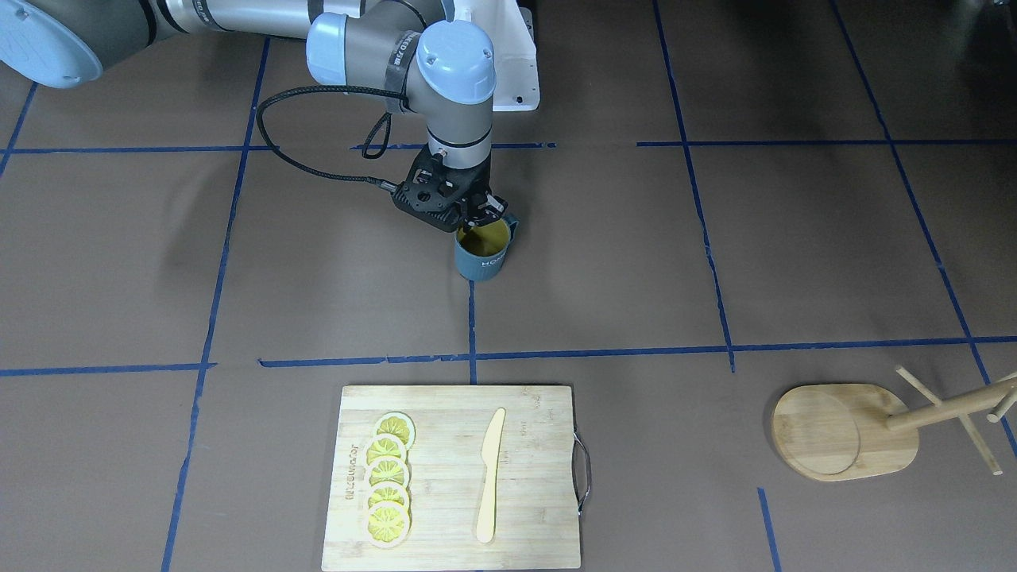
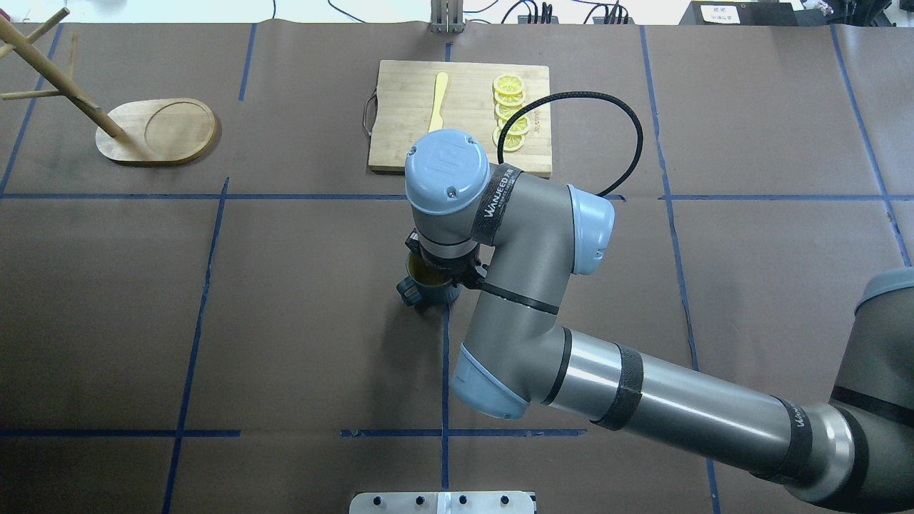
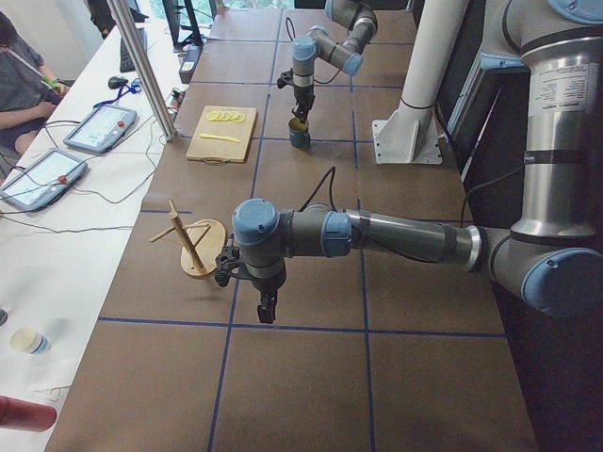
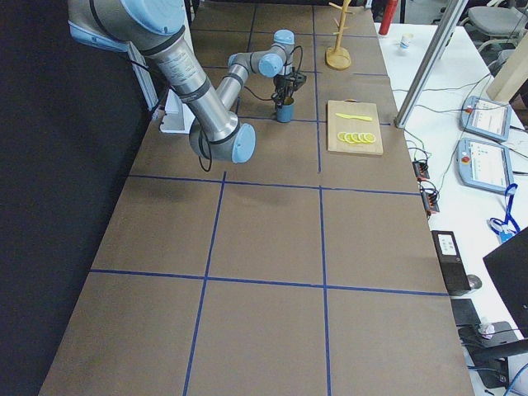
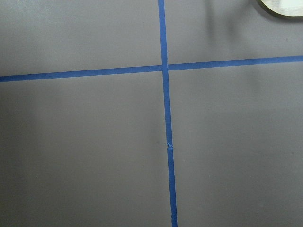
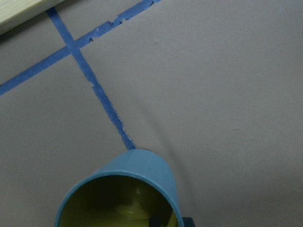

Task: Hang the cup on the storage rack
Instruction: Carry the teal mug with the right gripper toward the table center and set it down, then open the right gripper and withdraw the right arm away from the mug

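Scanning from the left end of the table (image 2: pixel 285 321), which is covered in matte brown paper gridded with blue tape: the storage rack (image 2: pixel 153 135) stands upright at the far left. It is of light bamboo, with a flat oval base bearing a shallow circular recess, a round pole and thin angled pegs. No item hangs on it.

The left gripper (image 3: pixel 267 309) points down above the paper near the rack's base. It shows only in the side view, so whether its jaws are apart or together cannot be told.

At the table's centre the cup (image 1: pixel 481 258) stands upright on the paper at a tape line, well apart from the rack. It is dark blue-grey outside and glossy yellow inside, with white lettering on the wall and its handle on the left side. The right gripper (image 1: pixel 479 216) comes straight down on it. Its jaws pinch the cup's wall at the rim, with one finger (image 6: pixel 158 220) inside against the yellow glaze.

At the far centre lies a rectangular bamboo cutting board (image 2: pixel 407 121) with a metal handle on its left edge. On it rest a pale yellow knife (image 2: pixel 439 96) and, to its right, a row of overlapping lemon slices (image 2: pixel 510 111).
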{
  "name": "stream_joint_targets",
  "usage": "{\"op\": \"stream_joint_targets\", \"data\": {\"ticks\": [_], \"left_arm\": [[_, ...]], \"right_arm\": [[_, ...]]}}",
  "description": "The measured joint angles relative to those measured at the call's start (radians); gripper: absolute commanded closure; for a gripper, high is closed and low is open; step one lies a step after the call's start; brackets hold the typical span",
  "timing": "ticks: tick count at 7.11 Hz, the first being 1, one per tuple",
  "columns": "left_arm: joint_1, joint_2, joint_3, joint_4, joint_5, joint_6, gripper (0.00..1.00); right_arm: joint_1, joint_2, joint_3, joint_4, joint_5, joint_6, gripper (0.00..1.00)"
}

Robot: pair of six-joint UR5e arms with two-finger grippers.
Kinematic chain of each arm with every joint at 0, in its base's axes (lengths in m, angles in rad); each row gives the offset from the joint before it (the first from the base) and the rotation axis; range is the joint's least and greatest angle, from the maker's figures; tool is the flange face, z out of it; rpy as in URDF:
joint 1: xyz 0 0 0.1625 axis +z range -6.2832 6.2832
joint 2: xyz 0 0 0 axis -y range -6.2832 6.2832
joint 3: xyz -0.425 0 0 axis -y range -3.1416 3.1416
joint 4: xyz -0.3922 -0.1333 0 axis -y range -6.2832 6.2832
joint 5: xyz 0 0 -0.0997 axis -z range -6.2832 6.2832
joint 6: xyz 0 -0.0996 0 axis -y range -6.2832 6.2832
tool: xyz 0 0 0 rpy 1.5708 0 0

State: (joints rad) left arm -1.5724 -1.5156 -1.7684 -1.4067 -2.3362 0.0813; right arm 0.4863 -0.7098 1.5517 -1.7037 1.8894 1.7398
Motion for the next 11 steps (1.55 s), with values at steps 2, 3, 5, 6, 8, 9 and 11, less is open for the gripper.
{"op": "stream_joint_targets", "data": {"ticks": [2, 3, 5, 6, 8, 9, 11], "left_arm": [[0.001, 0.0, 0.0, 0.0, 0.0, 0.0, 0.0], [0.001, 0.0, 0.0, 0.0, 0.0, 0.0, 0.0], [0.001, 0.0, -0.001, -0.002, 0.004, -0.001, 0.0], [0.001, 0.0, -0.002, -0.004, 0.006, -0.001, 0.0], [0.006, -0.001, -0.002, -0.005, 0.008, -0.007, 0.0], [0.007, -0.004, -0.002, -0.008, 0.007, -0.01, 0.0], [0.009, -0.015, -0.002, -0.022, 0.002, -0.01, 0.0]], "right_arm": [[0.027, -0.01, 0.022, 0.025, 0.016, -0.05, 0.0], [0.066, -0.027, 0.06, 0.021, 0.047, -0.095, 0.0], [0.195, -0.093, 0.162, -0.037, 0.149, -0.308, 0.0], [0.279, -0.14, 0.191, -0.064, 0.2, -0.459, 0.0], [0.49, -0.272, 0.186, -0.081, 0.293, -0.86, 0.0], [0.604, -0.332, 0.151, -0.082, 0.336, -1.08, 0.0], [0.798, -0.427, 0.059, -0.081, 0.391, -1.481, 0.0]]}}
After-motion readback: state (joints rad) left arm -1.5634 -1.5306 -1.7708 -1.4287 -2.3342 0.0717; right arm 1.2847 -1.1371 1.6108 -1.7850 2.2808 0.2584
